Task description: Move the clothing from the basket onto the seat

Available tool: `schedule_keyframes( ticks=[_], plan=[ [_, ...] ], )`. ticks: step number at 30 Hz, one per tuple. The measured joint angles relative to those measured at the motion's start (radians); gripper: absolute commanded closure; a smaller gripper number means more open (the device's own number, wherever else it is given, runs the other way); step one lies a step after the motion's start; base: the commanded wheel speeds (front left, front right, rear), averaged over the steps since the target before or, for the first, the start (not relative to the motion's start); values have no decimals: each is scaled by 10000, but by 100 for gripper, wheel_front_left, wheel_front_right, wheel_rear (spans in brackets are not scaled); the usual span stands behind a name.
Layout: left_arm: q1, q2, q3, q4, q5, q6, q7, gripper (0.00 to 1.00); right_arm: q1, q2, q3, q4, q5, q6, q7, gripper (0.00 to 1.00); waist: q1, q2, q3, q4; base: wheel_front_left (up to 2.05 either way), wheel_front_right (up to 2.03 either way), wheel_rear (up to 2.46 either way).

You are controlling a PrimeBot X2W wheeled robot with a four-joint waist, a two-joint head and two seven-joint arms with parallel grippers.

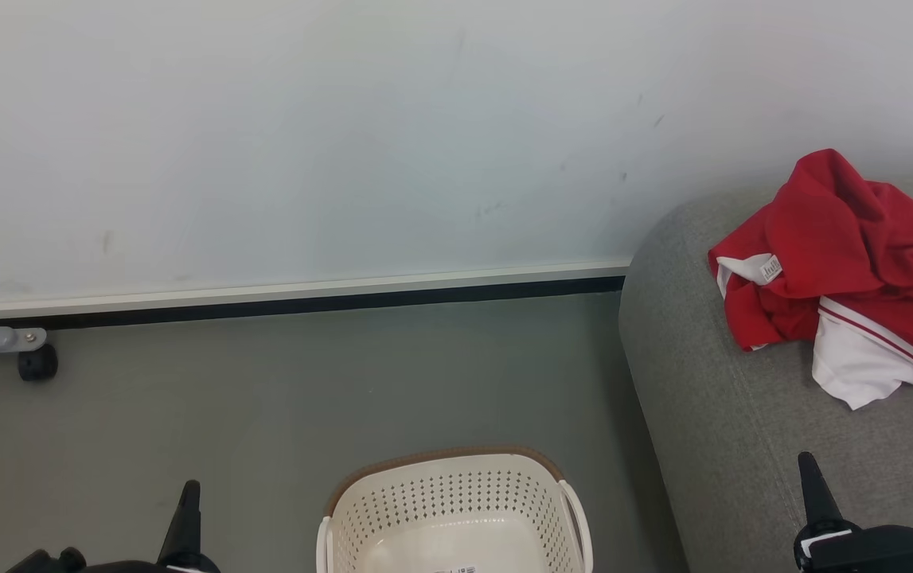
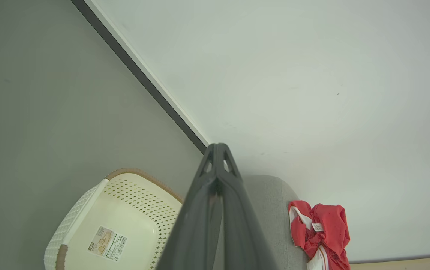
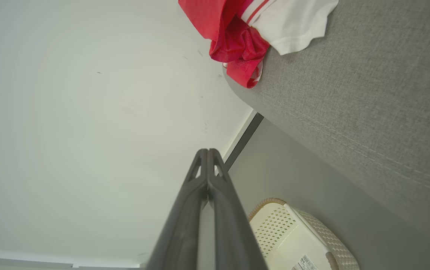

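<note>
At far left a small black castor (image 1: pixel 37 362) sits by the skirting; the left gripper (image 1: pixel 188 509) rises over bare grey floor (image 1: pixel 265 414), its 2 fingers pressed together at the tips, holding nothing; the basket (image 1: pixel 392 485) stands at bottom centre, a strip of floor between it and the seat's (image 1: pixel 711 446) rounded edge; the clothing (image 1: pixel 838 255) lies heaped on the seat near the wall; the right gripper (image 1: pixel 814 485), jaws likewise closed on nothing, shows over open cushion, well apart from the heap.

Red-white clothing (image 1: pixel 846 263) heaped on grey seat (image 1: pixel 711 414); basket (image 1: pixel 456 509) bare.
</note>
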Motion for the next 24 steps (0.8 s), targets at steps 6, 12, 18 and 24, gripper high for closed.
schedule_keyframes(
  ticks=[6,12,18,24],
  plan=[
    [-122,-44,174,61,-738,-174,240,100,-150,96,-263,44,754,138,226,100,0,0,32,20,0,0,0],
    [-270,-105,290,90,-1375,-268,416,100,-177,163,-483,92,1400,268,403,100,-1,0,58,36,0,0,0],
    [-429,-178,464,153,-2092,-445,602,100,-242,251,-750,163,2203,403,585,100,-1,0,90,57,0,0,0],
    [-521,-238,604,197,-2819,-614,825,100,-370,337,-1012,219,2989,546,802,100,-1,0,122,77,0,0,0]
  ],
)
